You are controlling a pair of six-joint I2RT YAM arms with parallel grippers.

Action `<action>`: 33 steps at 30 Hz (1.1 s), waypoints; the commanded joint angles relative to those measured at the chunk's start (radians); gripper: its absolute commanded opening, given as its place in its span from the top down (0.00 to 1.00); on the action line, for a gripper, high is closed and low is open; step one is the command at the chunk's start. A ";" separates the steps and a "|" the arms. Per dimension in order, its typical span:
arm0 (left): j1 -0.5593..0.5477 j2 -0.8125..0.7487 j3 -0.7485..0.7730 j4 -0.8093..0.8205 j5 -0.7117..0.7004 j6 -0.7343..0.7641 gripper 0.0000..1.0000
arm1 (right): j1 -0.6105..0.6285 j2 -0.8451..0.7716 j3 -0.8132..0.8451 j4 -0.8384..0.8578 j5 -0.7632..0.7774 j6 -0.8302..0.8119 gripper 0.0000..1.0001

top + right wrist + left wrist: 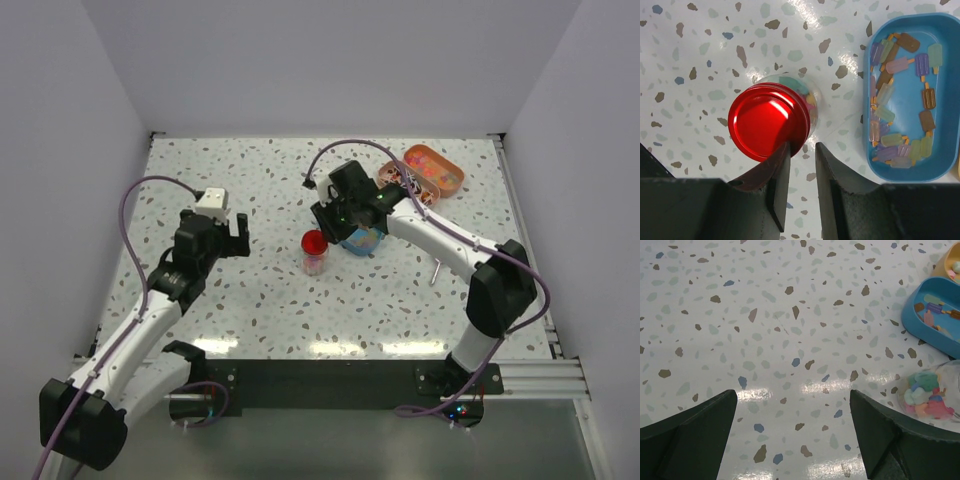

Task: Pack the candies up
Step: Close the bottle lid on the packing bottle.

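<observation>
The candies (927, 395) are small pastel sweets inside a clear jar (314, 262) near the table's middle. A red round lid (767, 122) sits on top of the jar, and some candies (802, 90) show beneath its far edge. More candies fill an orange oval tin (432, 168) at the back right. My right gripper (802, 145) hovers over the jar. Its jaws stand a narrow gap apart with only table between them, and the left fingertip overlaps the lid's near rim. My left gripper (792, 435) hangs wide open over bare table, left of the jar.
A blue oval tin (945, 165) with small ice-lolly pieces inside lies just right of the jar. A thin silver rod (436, 272) lies on the table right of it. White walls close in the speckled table on three sides.
</observation>
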 commanded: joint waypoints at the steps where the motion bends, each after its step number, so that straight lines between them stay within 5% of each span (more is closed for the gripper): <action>1: 0.007 0.011 -0.001 0.072 0.066 0.013 0.00 | 0.002 -0.051 -0.071 -0.005 -0.016 0.010 0.70; 12: -0.066 0.094 -0.009 0.162 0.169 -0.080 0.00 | 0.002 -0.068 -0.037 0.029 -0.039 0.010 0.71; 18: -0.224 0.141 -0.050 0.311 0.078 -0.099 0.00 | -0.023 -0.097 0.024 0.064 -0.016 0.008 0.52; 26: -0.316 0.201 -0.266 0.784 0.121 0.040 0.00 | -0.135 -0.147 -0.048 0.158 -0.233 -0.091 0.35; 33: -0.351 0.351 -0.316 1.018 0.201 0.128 0.00 | -0.193 -0.164 -0.160 0.299 -0.413 -0.160 0.29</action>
